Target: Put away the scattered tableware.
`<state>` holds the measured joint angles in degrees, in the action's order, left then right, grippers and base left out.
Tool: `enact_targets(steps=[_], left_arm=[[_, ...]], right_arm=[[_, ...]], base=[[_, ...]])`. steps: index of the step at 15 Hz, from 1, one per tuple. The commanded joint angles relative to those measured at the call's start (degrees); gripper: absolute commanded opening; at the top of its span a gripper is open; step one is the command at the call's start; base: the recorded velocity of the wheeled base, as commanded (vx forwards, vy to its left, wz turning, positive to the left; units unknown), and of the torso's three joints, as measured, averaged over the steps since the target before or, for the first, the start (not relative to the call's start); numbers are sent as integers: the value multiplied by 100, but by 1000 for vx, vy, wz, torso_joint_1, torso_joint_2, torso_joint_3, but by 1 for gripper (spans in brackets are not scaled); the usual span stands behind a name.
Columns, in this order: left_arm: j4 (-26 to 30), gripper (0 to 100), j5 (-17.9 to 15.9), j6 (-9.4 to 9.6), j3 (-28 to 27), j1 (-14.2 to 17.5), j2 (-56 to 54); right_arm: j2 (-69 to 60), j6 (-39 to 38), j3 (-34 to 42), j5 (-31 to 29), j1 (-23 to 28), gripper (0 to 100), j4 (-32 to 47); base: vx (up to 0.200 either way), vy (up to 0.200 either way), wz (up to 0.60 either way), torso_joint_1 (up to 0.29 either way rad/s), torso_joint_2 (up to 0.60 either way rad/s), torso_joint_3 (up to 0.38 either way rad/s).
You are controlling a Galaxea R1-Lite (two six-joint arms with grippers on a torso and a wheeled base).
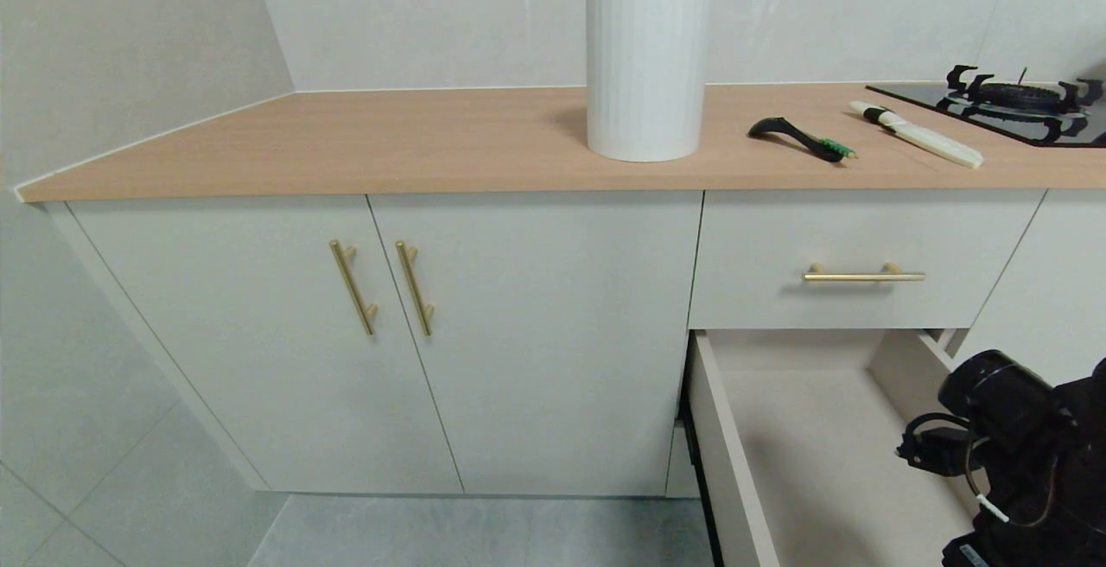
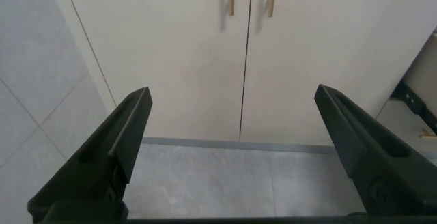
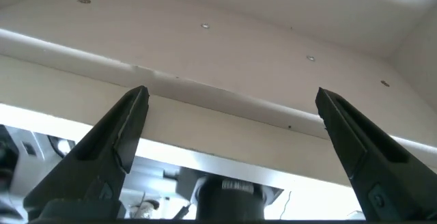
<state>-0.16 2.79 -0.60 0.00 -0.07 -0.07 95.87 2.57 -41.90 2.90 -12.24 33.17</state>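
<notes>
Head view: black-handled utensil (image 1: 799,137), white knife (image 1: 918,134) lay upper right on counter (image 1: 389,139); drawer (image 1: 730,455) stood open lower right; left gripper (image 2: 232,94), right gripper (image 3: 232,93) both gaped wide.

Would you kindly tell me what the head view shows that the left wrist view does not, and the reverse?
The head view adds the countertop with the white ribbed canister, black-handled tool, white utensil and hob. The left wrist view adds the open left pincer, held low before the cupboard. Both share the two gold door handles and the grey floor.
</notes>
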Motion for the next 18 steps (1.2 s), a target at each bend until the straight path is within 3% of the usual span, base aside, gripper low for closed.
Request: enact_targets(steps=[1, 12, 14, 18], left_arm=[[-2, 100, 2, -11, 0, -1, 7], [-2, 100, 11, -2, -9, -1, 7], [-2, 100, 11, -11, 0, -1, 7], [-2, 100, 2, -11, 0, -1, 7]], right_arm=[[-323, -2, 217, 0, -24, 100, -21], [-1246, -20, 419, 0, -130, 100, -21], [-1817, -90, -46, 0, -121, 100, -39], [-2221, -143, -2516, 79, -121, 100, 49]], base=[[0, 0, 0, 0, 0, 0], [0, 0, 0, 0, 0, 0], [0, 0, 0, 0, 0, 0], [0, 0, 0, 0, 0, 0]])
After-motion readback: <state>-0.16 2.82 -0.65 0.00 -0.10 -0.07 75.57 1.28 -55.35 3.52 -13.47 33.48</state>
